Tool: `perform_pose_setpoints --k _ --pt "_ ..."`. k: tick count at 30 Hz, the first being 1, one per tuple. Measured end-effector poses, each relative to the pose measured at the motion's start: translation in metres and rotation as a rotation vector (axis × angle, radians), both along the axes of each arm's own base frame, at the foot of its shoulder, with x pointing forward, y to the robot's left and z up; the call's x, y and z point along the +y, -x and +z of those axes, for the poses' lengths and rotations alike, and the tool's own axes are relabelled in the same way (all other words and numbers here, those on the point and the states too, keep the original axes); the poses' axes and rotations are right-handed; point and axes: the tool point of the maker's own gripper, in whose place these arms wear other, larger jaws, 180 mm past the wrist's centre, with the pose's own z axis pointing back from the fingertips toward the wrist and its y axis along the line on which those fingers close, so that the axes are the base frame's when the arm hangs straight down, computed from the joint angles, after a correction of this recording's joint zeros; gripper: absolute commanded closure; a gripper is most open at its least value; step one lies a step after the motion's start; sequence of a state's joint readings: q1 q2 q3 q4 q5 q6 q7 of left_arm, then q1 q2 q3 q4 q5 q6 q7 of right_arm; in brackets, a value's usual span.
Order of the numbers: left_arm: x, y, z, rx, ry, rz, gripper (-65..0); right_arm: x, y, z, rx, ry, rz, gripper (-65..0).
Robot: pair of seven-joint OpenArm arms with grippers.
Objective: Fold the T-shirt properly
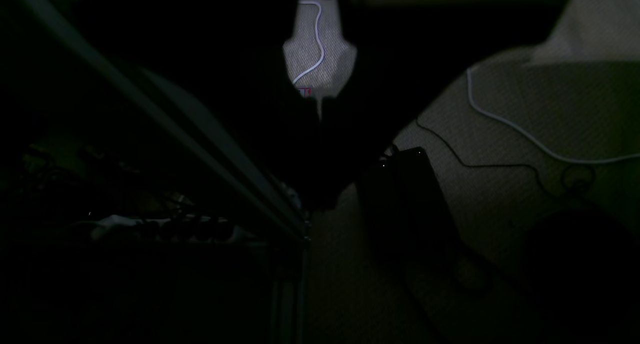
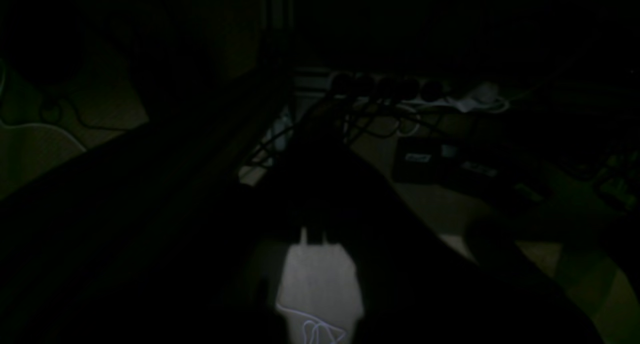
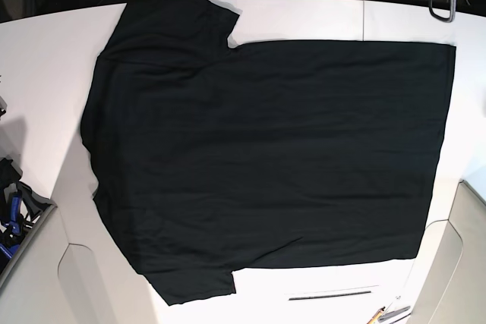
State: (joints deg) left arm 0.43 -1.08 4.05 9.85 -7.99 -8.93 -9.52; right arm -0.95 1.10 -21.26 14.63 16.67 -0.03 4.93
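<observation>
**Black T-shirt spread flat, both arms away from the cloth**

You have the large black short-sleeved cloth T-shirt [image 3: 266, 157] lying flat and unfolded on the white table [image 3: 45, 66], plain side up. In the base view it lies sideways: the hem runs down that view's right, the shoulders and both sleeves sit at its left, one sleeve toward the far edge and the other toward the near edge. The cloth covers most of the tabletop and looks smooth, with only faint ripples near the sleeves.

Neither arm shows over the shirt in the base view. You can see both grippers at that view's top edge, and a bit of blue and black hardware [image 3: 15, 202] at its left edge, beside the table.

Both wrist views are very dark. The left wrist camera looks at a pale textured floor [image 1: 525, 148] crossed by a white cable [image 1: 510, 123] and a black cable [image 1: 480, 164], with a metal frame rail [image 1: 200, 148] running diagonally. The right wrist camera shows a power strip with plugs [image 2: 400, 91] and tangled leads. In each, the left gripper [image 1: 320, 103] and the right gripper [image 2: 315, 239] are only a dark outline, but both are shut.
</observation>
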Motion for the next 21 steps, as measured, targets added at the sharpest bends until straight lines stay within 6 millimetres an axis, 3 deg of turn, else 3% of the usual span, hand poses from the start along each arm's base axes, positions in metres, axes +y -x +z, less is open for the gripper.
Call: perform_pose_setpoints --k 15,21 --pt "0.000 0.001 0.000 0.001 0.000 0.000 0.0 -0.002 0.000 0.000 -0.002 0.007 0.019 0.0" --pt "0.006 0.027 0.001 -0.011 0.004 -0.001 0.0 -0.021 0.010 0.000 -0.012 0.041 0.084 0.0"
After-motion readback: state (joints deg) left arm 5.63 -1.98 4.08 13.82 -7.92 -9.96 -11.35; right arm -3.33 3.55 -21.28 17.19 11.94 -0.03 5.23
